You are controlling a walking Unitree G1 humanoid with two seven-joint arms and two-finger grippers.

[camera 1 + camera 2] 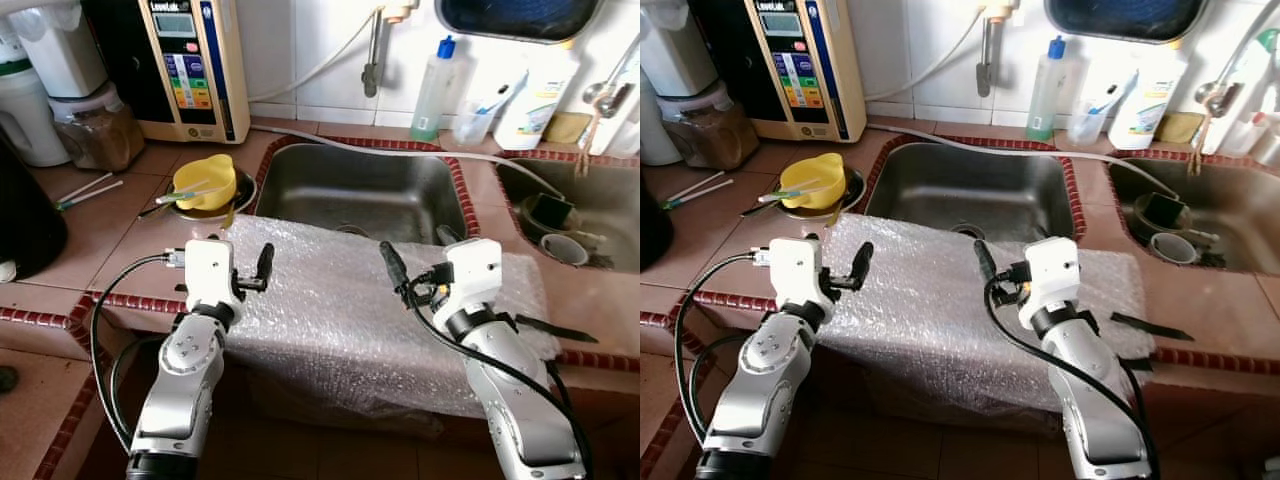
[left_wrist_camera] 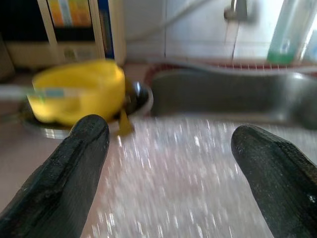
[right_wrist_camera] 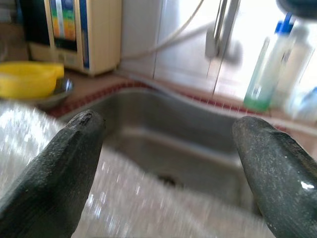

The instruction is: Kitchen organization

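A sheet of bubble wrap (image 1: 350,300) lies over the front edge of the tabletop (image 1: 110,235) and hangs down in front, just before the steel sink (image 1: 360,190). Both grippers hover above this sheet.

The left gripper (image 2: 168,163) has its fingers (image 2: 74,168) spread wide apart, and they hold nothing. Under and between these fingers there is only the bubble wrap. Beyond the fingertips, a little to the robot's left, a yellow cup (image 1: 205,182) lies in a metal bowl (image 1: 240,195), with a straw across it.

The right gripper (image 3: 168,163) also has its fingers (image 3: 54,173) wide open and empty. The bubble wrap is below them, and straight ahead between the fingers the sink opens with its drain. Behind the sink, a clear bottle (image 1: 435,90) with a blue cap stands near the tiled wall.

Farther to the left of the fingers, a water machine (image 1: 190,65) with coloured buttons stands at the back of the tabletop, and a jar (image 1: 95,130) with brown content is beside it. To the right there is a second sink (image 1: 590,200) with a cup (image 1: 563,248) inside.
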